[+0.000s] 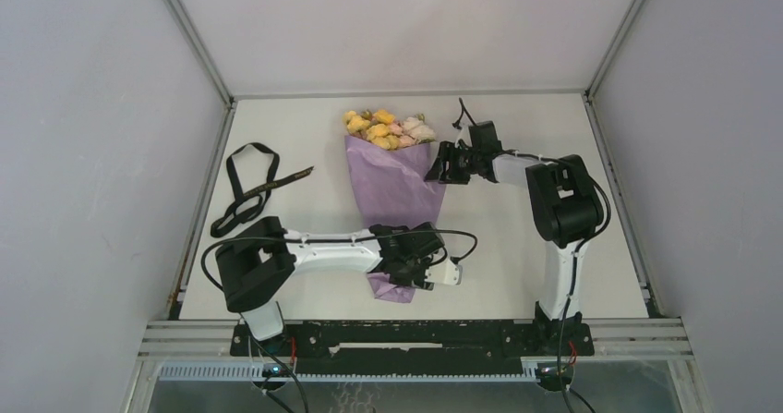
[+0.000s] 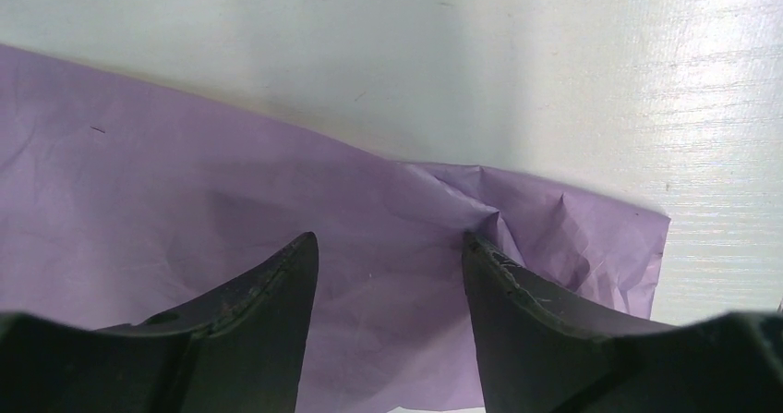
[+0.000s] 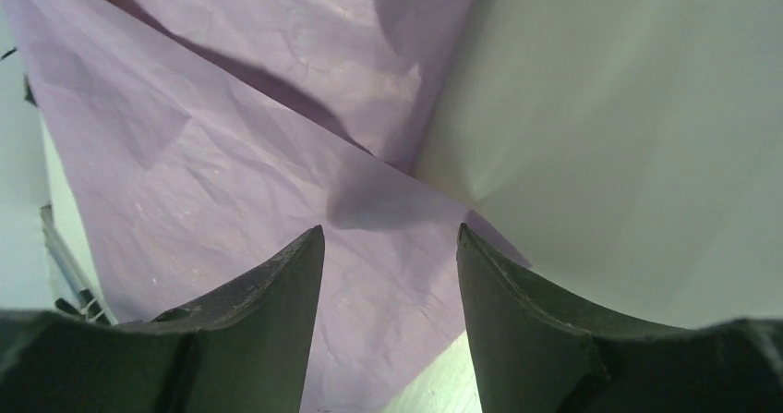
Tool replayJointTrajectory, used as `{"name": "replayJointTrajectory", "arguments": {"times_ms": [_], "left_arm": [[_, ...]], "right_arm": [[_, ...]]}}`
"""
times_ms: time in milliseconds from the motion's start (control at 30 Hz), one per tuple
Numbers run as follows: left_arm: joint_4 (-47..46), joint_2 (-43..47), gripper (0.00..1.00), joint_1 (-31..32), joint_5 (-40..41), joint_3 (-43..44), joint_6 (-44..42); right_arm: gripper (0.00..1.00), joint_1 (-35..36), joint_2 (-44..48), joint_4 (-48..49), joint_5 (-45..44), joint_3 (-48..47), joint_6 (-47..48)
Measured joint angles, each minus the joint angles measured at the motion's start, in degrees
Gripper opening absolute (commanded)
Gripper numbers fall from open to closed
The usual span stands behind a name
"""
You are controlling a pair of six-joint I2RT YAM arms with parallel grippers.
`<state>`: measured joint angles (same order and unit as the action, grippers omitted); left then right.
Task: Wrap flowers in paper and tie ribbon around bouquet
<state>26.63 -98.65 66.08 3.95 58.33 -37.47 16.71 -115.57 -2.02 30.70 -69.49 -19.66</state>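
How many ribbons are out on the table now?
1. The black ribbon lies looped on the table, left of the bouquet and apart from it; another could hide beneath the bouquet.

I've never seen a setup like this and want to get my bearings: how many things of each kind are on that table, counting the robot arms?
Robot arms: 2 (left arm, right arm)
Purple paper-wrapped bouquet: 1
Black ribbon: 1
Total: 4
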Motion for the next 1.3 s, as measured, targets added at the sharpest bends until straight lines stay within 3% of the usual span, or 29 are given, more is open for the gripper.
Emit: {"name": "replayJointTrajectory", "arguments": {"times_ms": [167, 300, 433, 567, 733, 933, 1033, 1300], "left_arm": [[-0.2, 0.2, 0.68, -1.3, -1.3, 0.0, 0.1], [2.4, -0.1, 0.76, -3.1, -1.6, 1.4, 0.6], [14.5, -2.0, 0.86, -5.2, -3.7, 10.9, 3.3], [23.1, -1.2, 0.87, -8.1, -10.5, 23.7, 5.6], [27.4, 3.4, 0.88, -16.6, -19.9, 27.6, 8.8], [21.6, 2.3, 0.88, -35.9, -20.9, 25.8, 22.1], [18.6, -1.6, 0.88, -42.2, -19.5, 25.3, 27.7], [14.7, -11.8, 0.85, -45.0, -18.1, 22.2, 34.4]], "right_arm": [[0.64, 0.7, -1.8, 4.1, 4.3, 0.0, -2.0], [0.64, 1.3, -1.9, 11.4, 7.2, 4.0, -6.3], [0.63, 1.4, -1.9, 15.6, 8.0, 6.0, -8.9], [0.63, 1.7, -1.9, 17.1, 7.8, 6.7, -10.4], [0.63, 2.6, -1.9, 17.7, 7.1, 6.9, -11.0], [0.63, 3.9, -1.8, 18.0, 5.8, 7.0, -11.8], [0.64, 4.4, -1.7, 18.0, 4.9, 7.0, -12.6], [0.64, 7.9, -1.6, 20.0, 2.9, 7.8, -15.8]]}}
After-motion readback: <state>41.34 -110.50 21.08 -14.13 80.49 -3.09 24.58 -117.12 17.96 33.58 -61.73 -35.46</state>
